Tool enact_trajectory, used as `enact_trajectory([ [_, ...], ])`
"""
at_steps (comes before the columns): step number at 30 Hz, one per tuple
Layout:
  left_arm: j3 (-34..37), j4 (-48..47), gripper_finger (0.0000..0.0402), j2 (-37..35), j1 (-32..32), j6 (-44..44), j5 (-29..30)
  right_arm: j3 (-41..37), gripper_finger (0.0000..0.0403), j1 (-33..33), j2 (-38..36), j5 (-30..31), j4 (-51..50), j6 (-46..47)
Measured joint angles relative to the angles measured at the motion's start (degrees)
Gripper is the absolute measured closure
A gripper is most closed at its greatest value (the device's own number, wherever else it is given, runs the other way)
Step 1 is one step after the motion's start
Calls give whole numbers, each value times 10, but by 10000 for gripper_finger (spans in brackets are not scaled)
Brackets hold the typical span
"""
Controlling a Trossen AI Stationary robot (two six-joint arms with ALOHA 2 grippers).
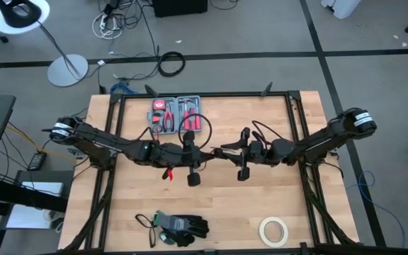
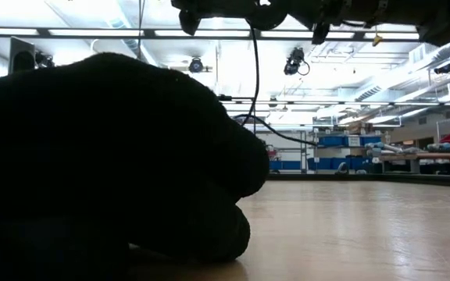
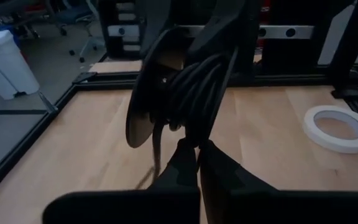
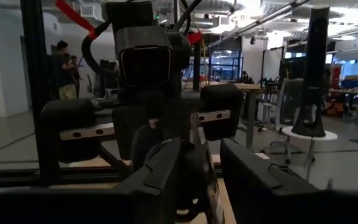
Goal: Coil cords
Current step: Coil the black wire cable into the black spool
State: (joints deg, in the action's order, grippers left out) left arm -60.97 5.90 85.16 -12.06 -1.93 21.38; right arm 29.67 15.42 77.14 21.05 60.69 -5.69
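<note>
Black gloves [image 2: 108,156] lay closest to the low camera, filling most of its view, left at the near edge of the worktop [image 1: 218,205], apart from the coiling.

Both arms met in mid-air over the centre of the worktop. The left end effector [image 3: 197,163] had its fingers pressed together, pinching the cord [image 3: 194,90] just beneath the bundled turns, apparently so that the loops could not spring apart. Seen from that wrist, the turns lay stacked side by side against a dark round plate, with a short tail hanging down beside the fingers. From above, a thin loop of the arm's own cable stood up behind the left end effector, towards the tool tray [image 1: 176,113].

The right end effector [image 4: 201,165] faced the left one at close range with its fingers spread and a plain gap between them; the edge of the round plate and the bundle showed inside that gap, so it seemed to have handed the bundle over or to be lining up for a fresh hold. In the low view a single strand hung down from the arms overhead.

Farther out, a roll of tape [image 1: 274,230] sat near the front right corner of the worktop, well apart from the arms. Two people stood in the room beyond, visible from the right wrist.
</note>
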Motion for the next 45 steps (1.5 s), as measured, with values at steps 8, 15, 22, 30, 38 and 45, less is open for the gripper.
enact_trajectory([
  [8, -1, -29, 401, -1, 2, -14, 2, 0, 286, 22, -110, 8, -103, -17],
  [15, -29, -93, 401, -1, 14, -30, -60, 0, 290, 40, -163, 55, -278, 38],
  [22, -95, -143, 401, -1, 16, -11, -72, 0, 290, 36, -112, 51, -326, 110],
  [30, -113, -111, 401, -2, 16, 4, -69, 0, 290, 19, -31, 71, -202, 62],
  [38, -113, -91, 401, 0, 16, 17, -63, 0, 290, 7, 31, 66, -108, 31],
  [45, -113, -82, 401, 0, 15, 17, -63, 26, 290, 0, 61, 64, -94, 7],
])
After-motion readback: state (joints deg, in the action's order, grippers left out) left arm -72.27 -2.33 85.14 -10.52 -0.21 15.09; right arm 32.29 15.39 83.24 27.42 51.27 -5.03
